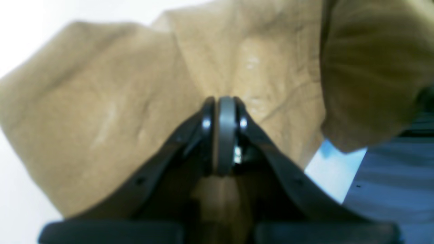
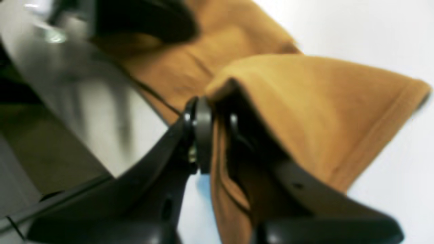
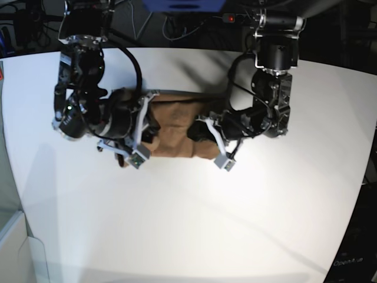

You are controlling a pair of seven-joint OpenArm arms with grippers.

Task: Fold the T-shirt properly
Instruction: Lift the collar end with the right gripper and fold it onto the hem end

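On table [image 3: 283, 194], shirt [image 3: 174, 132] bunched between arms. I see left gripper [image 1: 224, 101] and right gripper [image 2: 212, 112] both pinching cloth. Light, limp, drapes; I judge hem corners best hold.

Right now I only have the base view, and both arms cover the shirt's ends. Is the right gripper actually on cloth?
Observer: Yes. In the right wrist view the right gripper is pinched on a folded edge of the T-shirt, and cloth runs down between the fingers.
Operator: And the left?
Observer: The left gripper is shut, and the T-shirt spreads out from its tips in the left wrist view. Fabric also shows behind the fingers, so it looks gripped.
Operator: Is any cloth off the table?
Observer: The right wrist view shows a hemmed edge draping over the gripper's outer finger, with the white table behind it. I can't tell how high it sits.
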